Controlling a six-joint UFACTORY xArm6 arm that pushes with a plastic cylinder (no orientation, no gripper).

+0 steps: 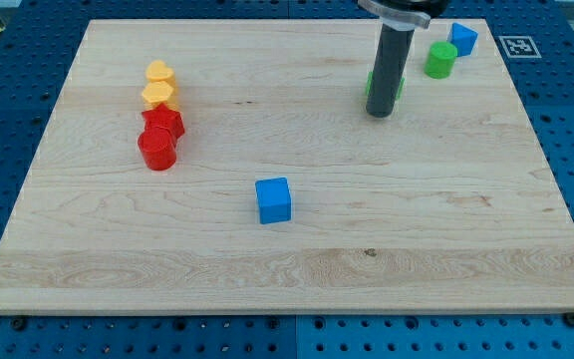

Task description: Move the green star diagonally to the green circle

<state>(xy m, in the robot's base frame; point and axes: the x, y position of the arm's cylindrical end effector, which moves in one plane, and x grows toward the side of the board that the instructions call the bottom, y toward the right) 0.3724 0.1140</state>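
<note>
my tip (378, 114) touching green star (398, 86), mostly hidden, near green circle (440, 60)

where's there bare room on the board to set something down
Free: the view's bottom strip below the blue cube, and the middle between the red blocks and my tip. Crowded: top right, around the green star, green cylinder and blue block.

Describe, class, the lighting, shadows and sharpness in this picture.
Camera view: even, soft light, no glare on the board; short faint shadows beside the blue cube; everything sharp; my tip hides most of the green star, near the green circle.
</note>
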